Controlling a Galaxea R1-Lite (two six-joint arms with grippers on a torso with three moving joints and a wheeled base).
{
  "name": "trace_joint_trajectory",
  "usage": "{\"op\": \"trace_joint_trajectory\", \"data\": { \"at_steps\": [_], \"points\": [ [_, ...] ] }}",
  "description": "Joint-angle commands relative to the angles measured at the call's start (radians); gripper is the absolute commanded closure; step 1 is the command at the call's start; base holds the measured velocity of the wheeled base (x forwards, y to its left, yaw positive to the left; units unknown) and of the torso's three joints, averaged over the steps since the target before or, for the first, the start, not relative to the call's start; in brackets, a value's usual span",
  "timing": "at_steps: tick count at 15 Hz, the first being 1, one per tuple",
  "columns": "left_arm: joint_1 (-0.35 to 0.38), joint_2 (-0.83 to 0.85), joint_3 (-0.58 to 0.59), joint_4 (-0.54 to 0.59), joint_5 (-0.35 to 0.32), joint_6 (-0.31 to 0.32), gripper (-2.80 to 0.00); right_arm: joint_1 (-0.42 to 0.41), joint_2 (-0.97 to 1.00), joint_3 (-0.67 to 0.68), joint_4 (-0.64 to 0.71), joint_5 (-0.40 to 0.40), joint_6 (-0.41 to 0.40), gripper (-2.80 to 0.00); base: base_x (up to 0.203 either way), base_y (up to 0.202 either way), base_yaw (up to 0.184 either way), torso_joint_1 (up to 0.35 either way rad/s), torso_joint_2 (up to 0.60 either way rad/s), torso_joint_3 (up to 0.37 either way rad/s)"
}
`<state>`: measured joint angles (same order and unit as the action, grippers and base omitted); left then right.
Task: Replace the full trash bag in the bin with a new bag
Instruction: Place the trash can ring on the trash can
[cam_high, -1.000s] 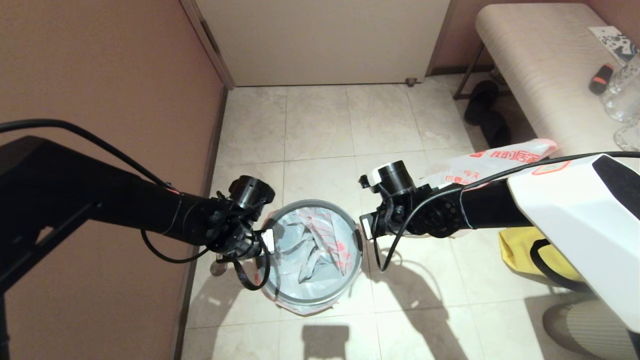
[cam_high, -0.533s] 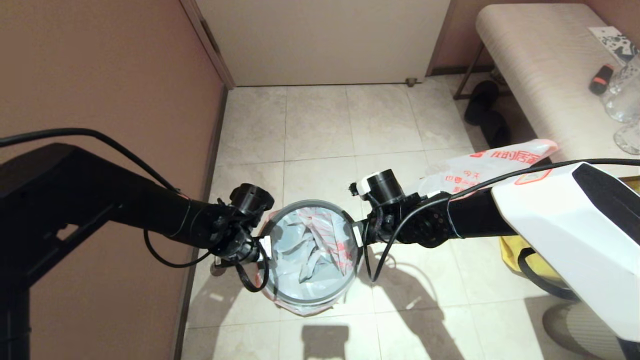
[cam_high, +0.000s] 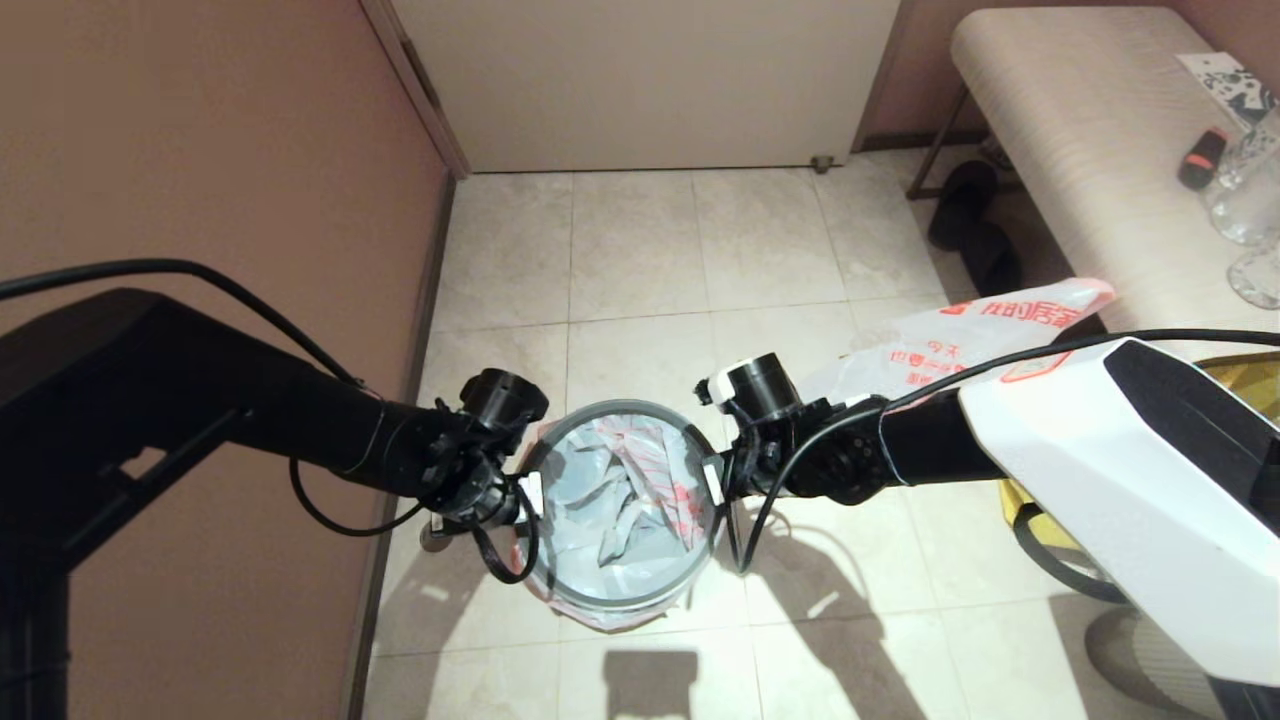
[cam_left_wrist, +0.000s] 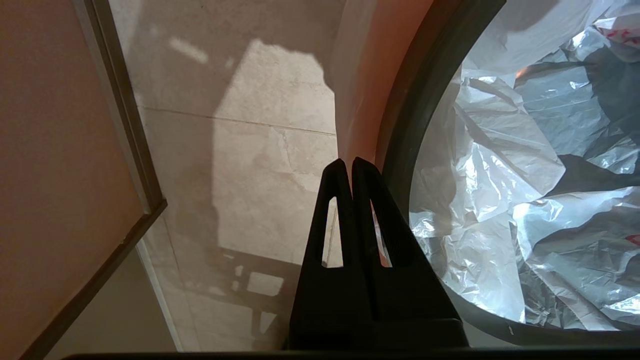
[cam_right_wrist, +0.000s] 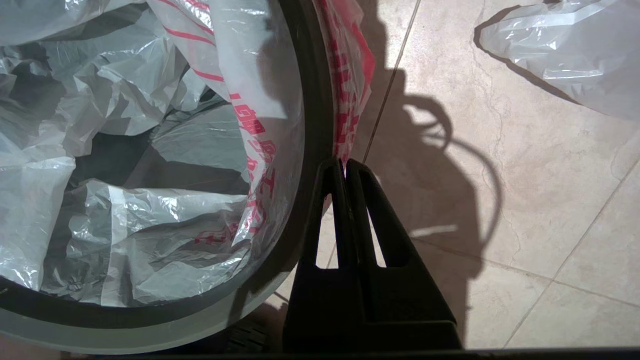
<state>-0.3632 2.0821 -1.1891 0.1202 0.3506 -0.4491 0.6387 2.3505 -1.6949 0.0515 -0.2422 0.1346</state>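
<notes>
Here, working outward from the two grippers:

Left gripper (cam_left_wrist: 352, 162): fingers pressed fully together, tips at the outer side of the bin's rim on the robot's left; they seem to pinch the pink-edged overhang of plastic there, though the hold itself is hard to make out.

Right gripper (cam_right_wrist: 345, 162): fingers likewise pressed together, tips at the opposite, right side of the rim, right against the red-printed plastic that hangs over the outside; a firm hold cannot be confirmed.

New bag (cam_high: 625, 490): thin, translucent white with red print, lining the bin; crinkled folds lie loose inside, and its edge is turned out over the rim on both sides.

Grey hoop (cam_high: 610, 603): sits round the top of the bin over the plastic.

Bin (cam_right_wrist: 320, 100): stands on the tiled floor (cam_high: 640, 260) between the two arms, near the brown wall (cam_high: 200, 150) on the left.

Full trash bag (cam_high: 960, 335): white with bold red characters, lying on the floor beyond the right arm, well apart from the bin.

Yellow fabric bag (cam_high: 1020, 500): on the floor under the right arm, mostly hidden.

Bench (cam_high: 1080, 130): far right, with dark shoes (cam_high: 965, 225) beneath it.
</notes>
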Motion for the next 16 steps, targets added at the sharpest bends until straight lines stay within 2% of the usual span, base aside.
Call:
{"op": "trace_joint_trajectory", "data": {
  "at_steps": [1, 13, 16],
  "points": [
    [0.001, -0.002, 0.0, 0.001, 0.003, -0.003, 0.0, 0.002, 0.017, -0.008, 0.001, 0.001, 0.0, 0.0, 0.0, 0.0, 0.0, 0.0, 0.0, 0.0],
    [0.019, -0.029, -0.01, 0.002, 0.002, -0.008, 0.0, 0.017, 0.01, -0.003, 0.005, 0.001, 0.0, 0.0, 0.0, 0.0, 0.0, 0.0, 0.0, 0.0],
    [0.018, -0.02, -0.011, -0.026, 0.0, -0.011, 0.0, 0.018, 0.02, 0.0, 0.002, 0.001, 0.0, 0.0, 0.0, 0.0, 0.0, 0.0, 0.0, 0.0]
  ]
}}
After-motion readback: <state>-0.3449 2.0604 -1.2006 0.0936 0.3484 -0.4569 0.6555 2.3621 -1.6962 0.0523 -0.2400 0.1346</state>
